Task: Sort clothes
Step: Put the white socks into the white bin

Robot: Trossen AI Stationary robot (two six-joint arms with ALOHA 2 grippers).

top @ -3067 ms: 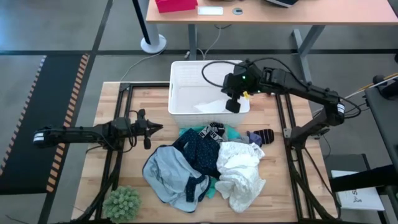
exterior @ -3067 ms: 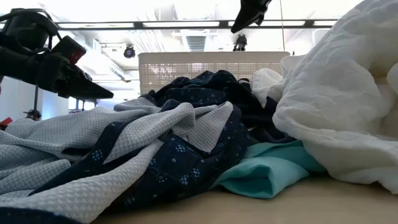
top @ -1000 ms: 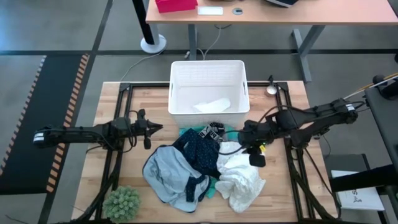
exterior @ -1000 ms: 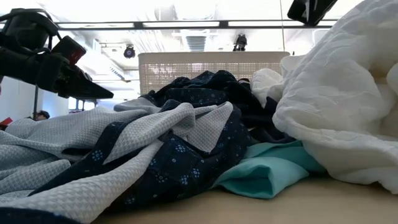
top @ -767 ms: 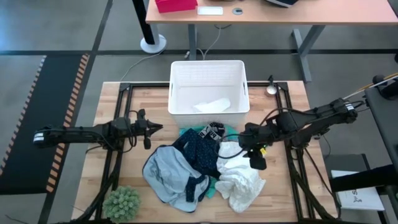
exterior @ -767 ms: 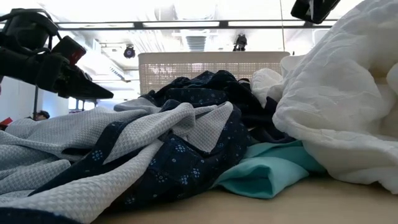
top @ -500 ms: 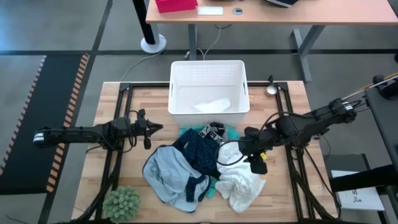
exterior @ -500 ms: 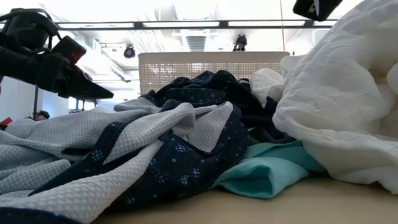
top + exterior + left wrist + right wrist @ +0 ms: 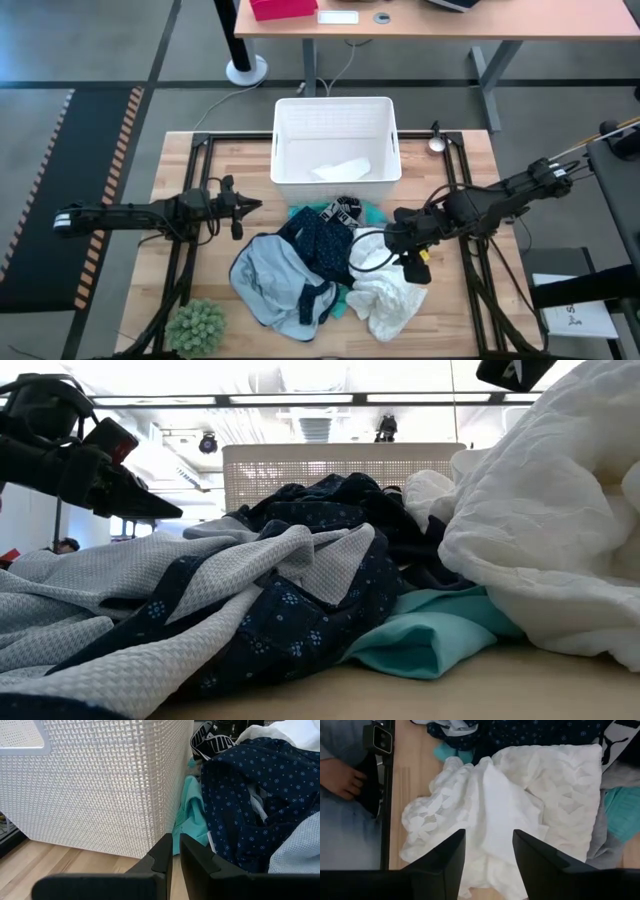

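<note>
The clothes lie heaped on the wooden table in front of the white basket [image 9: 335, 115]. They are a light blue piece [image 9: 268, 280], a navy patterned one [image 9: 325, 245], a white one [image 9: 392, 290], a black one with a lettered waistband [image 9: 345, 210] and a turquoise one [image 9: 192, 815]. One more white piece [image 9: 342, 170] lies inside the basket. My right gripper [image 9: 489, 855] hangs open above the white garment [image 9: 490, 805], clear of it in the low view [image 9: 515, 372]. My left gripper [image 9: 175, 855] waits shut at the table's left, pointing at the basket's wall [image 9: 100, 785].
A fuzzy green ball [image 9: 197, 325] sits at the near left corner. Black frame rails [image 9: 190, 250] run along both sides of the table. In the right wrist view a person's hand [image 9: 340, 777] shows beyond the near rail, beside a small camera [image 9: 382, 737].
My right gripper has moved toward the table's near edge and a little right. It has come from over the basket's right side to a place over the white garment. The clothes have not moved.
</note>
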